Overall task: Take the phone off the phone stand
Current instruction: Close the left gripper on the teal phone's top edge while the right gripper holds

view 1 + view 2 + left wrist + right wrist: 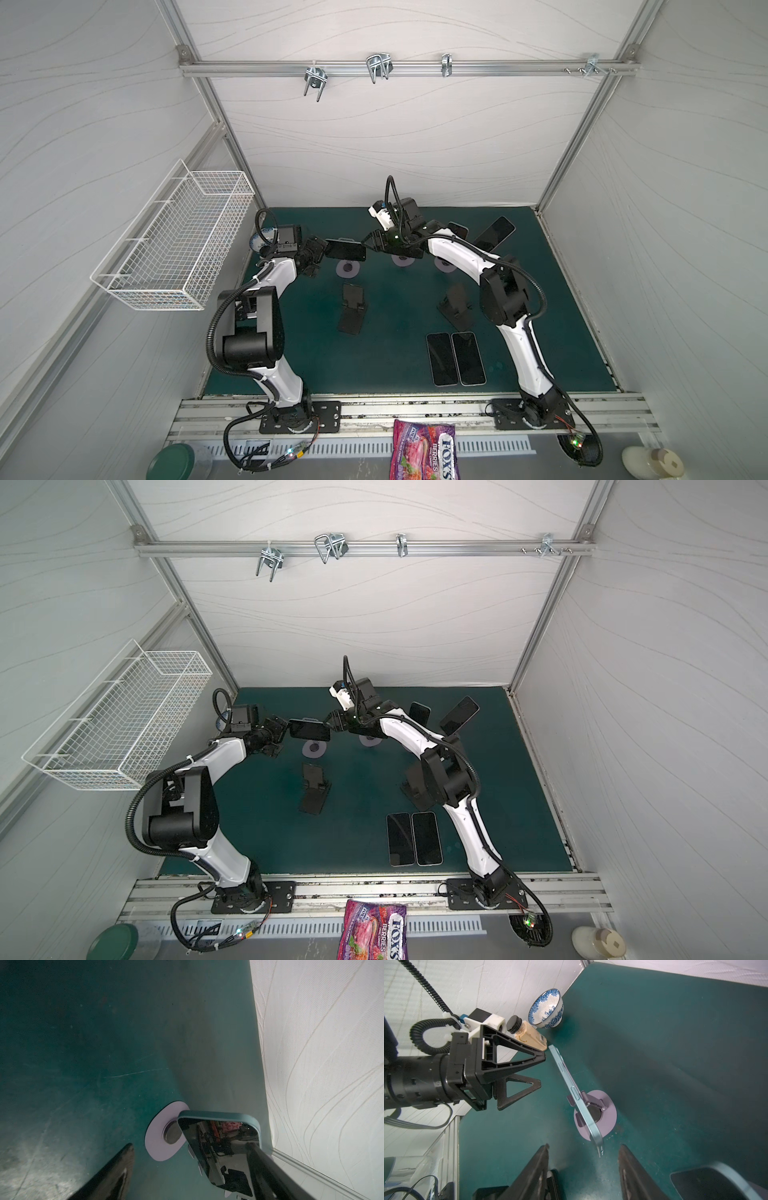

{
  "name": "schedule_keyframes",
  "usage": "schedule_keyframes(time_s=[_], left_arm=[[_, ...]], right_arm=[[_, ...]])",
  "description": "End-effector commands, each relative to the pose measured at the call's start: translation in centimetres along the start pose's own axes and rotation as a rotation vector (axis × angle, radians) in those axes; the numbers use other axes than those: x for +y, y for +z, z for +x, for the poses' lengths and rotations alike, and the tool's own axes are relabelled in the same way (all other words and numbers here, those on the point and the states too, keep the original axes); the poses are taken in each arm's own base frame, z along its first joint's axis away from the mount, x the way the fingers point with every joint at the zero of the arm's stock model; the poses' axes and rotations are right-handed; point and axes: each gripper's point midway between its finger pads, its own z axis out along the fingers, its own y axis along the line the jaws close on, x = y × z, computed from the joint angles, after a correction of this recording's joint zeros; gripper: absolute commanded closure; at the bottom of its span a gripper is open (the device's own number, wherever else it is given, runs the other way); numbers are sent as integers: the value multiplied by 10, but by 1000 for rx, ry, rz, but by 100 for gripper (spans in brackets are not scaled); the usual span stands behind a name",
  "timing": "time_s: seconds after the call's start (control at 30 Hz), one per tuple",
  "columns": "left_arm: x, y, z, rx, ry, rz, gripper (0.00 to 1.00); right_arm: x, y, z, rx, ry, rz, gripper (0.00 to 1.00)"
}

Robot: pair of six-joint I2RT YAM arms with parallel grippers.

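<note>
Teal-green matting covers the counter [395, 386]. Near its back edge a pale blue phone [345, 250] sits crosswise on a lilac phone stand [348, 270] with a round base. In the right wrist view the phone [577, 1095] leans back against the phone stand [609, 1113], clasped by the stand's small side arms. It has not come off the stand.

The left gripper [543, 1070] is at one short end of the phone, with its two black triangular fingers spread and holding nothing. One fingertip is just beside the phone's corner, and whether it touches cannot be told. In the left wrist view one finger [268, 1174] crosses in front of the dark screen while the other [116, 1172] stands clear of the phone.

The right gripper [583, 1145] is at the opposite short end with its fingers spread wide. The phone's edge points into the gap between them and touches neither.

A blue-and-white bowl [546, 1008] and a black-capped bottle [529, 1038] stand close together in the back corner by the wall. In both top views two dark phones [442, 359] lie flat side by side toward the front of the counter. Two black folding stands [353, 309] sit well apart in the middle. Another phone [494, 232] is propped up at the back right, behind the right arm.
</note>
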Motion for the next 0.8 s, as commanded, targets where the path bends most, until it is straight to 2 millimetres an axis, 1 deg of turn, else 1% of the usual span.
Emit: schedule_keyframes(time_s=[0.0, 0.23, 0.4, 0.77], left_arm=[[-22, -1, -14, -34, 14, 58, 15], [-23, 5, -15, -31, -36, 74, 15], [-27, 11, -16, -27, -94, 111, 15], [-31, 13, -13, -11, -201, 185, 16]], right_arm=[[-5, 6, 2, 9, -17, 3, 45], [-6, 9, 2, 7, -19, -1, 45], [-4, 8, 2, 4, -16, -10, 45], [-1, 5, 1, -3, -23, -19, 45]])
